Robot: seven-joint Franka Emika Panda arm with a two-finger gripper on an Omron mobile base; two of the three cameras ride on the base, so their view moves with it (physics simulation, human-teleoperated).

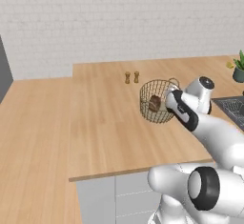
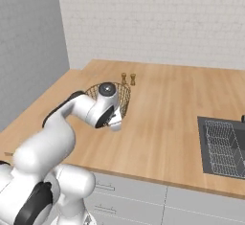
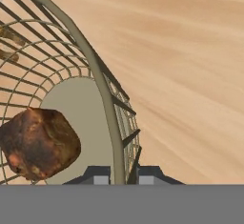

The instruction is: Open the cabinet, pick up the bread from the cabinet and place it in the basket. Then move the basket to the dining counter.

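Note:
The tan wire basket [image 1: 148, 112] is at the dining counter [image 1: 105, 123], just in front of the two shakers. Whether it touches the wood I cannot tell. The dark brown bread [image 1: 154, 103] lies inside it, and shows large at the lower left of the hand view as the bread [image 3: 40, 142]. My gripper [image 3: 122, 178] is shut on the basket's rim [image 3: 102, 89], one fingertip on each side of the wire. From the right, the arm's wrist covers most of the basket [image 2: 126, 96]. The cabinet is in view.
Two small brown shakers [image 1: 131, 77] stand close behind the basket. A potted plant [image 1: 239, 68] sits at the far right, with a dark sink [image 2: 224, 145] to the right of the arm. Grey drawer fronts [image 2: 143, 195] run under the counter's near edge.

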